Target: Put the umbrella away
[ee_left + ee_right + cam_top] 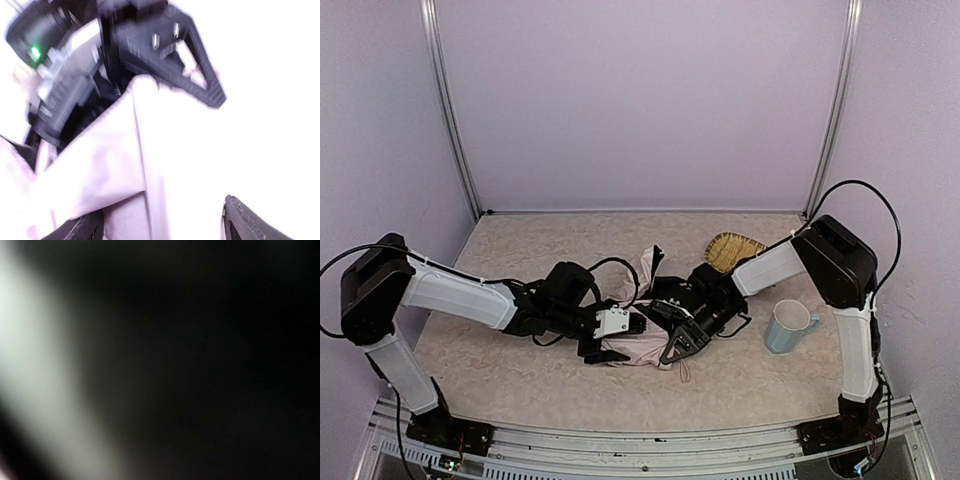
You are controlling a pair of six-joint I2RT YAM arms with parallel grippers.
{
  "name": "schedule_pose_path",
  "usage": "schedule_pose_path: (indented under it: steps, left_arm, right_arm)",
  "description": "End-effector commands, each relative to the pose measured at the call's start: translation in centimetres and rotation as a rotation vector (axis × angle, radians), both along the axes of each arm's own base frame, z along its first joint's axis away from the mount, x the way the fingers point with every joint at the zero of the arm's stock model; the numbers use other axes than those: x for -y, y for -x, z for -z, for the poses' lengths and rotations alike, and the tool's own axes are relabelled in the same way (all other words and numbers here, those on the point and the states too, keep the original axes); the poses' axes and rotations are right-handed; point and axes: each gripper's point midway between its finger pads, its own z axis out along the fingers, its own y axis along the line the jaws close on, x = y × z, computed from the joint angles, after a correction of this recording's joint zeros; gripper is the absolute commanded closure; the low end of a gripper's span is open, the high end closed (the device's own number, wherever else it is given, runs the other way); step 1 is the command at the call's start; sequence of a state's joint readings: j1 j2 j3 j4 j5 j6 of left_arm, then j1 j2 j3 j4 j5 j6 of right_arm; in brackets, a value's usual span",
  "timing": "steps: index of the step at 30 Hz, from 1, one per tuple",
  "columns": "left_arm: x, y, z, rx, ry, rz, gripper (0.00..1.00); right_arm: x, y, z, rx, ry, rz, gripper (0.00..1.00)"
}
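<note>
The umbrella (pixel 645 345) lies crumpled in the middle of the table, pale pink fabric with black lining, one flap standing up behind it. My left gripper (pixel 623 336) reaches in from the left. In the left wrist view it (pixel 162 231) stands open, both fingertips (pixel 250 222) wide apart with the pink umbrella fabric (pixel 110 165) lying between them. My right gripper (pixel 685 340) comes in from the right, and its black finger (pixel 170 55) pinches a raised fold of the fabric. The right wrist view is dark and blurred, covered at close range.
A woven bamboo tray (pixel 732 250) lies at the back right, partly behind the right arm. A pale blue mug (pixel 788 325) stands to the right of the umbrella. Lilac walls close in the table on three sides.
</note>
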State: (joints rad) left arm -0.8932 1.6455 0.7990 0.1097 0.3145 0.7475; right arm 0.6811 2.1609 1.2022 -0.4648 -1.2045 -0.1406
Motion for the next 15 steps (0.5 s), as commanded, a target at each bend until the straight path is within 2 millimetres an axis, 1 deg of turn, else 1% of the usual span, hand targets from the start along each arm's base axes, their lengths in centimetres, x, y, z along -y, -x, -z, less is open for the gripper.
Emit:
schedule_pose_path:
  steps: [1,2,4,6,7,9,10,11,13,14,15]
  left_arm:
    - [-0.7,0.1,3.8,-0.115,-0.089,-0.001,0.21]
    - [-0.8,0.0,4.5,-0.140,-0.104,-0.014,0.23]
    - [-0.7,0.1,5.3,-0.226,-0.123,-0.029,0.34]
    - [-0.5,0.2,5.8,-0.319,-0.139,-0.068,0.48]
    - [-0.5,0.4,6.0,-0.365,-0.145,-0.082,0.53]
    - [-0.4,0.9,6.6,-0.453,-0.154,-0.101,0.58]
    - [-0.4,1.3,6.9,-0.496,-0.160,-0.100,0.61]
    - [-0.4,1.8,7.1,-0.539,-0.163,-0.097,0.63]
    - [-0.3,2.7,7.5,-0.621,-0.172,-0.090,0.68]
    - [-0.5,3.2,7.8,-0.667,-0.183,-0.090,0.70]
    - [-0.5,3.5,7.9,-0.709,-0.188,-0.092,0.72]
  right_arm:
    - [1.5,1.1,2.9,-0.083,0.161,0.008,1.00]
    - [1.4,0.9,2.8,-0.077,0.159,0.009,1.00]
    - [1.2,0.5,2.5,-0.057,0.163,0.020,1.00]
    - [1.2,-0.2,2.0,-0.020,0.172,0.049,0.88]
    - [1.1,-0.6,1.5,0.004,0.173,0.067,0.76]
    - [1.0,-1.5,0.0,0.084,0.159,0.107,0.60]
    - [1.0,-2.1,-1.1,0.140,0.152,0.135,0.47]
    - [1.1,-2.7,-1.8,0.200,0.158,0.166,0.40]
    - [1.9,-4.3,-3.6,0.341,0.194,0.248,0.31]
    - [2.5,-5.2,-4.2,0.411,0.227,0.294,0.28]
    - [3.1,-5.8,-5.7,0.489,0.229,0.334,0.27]
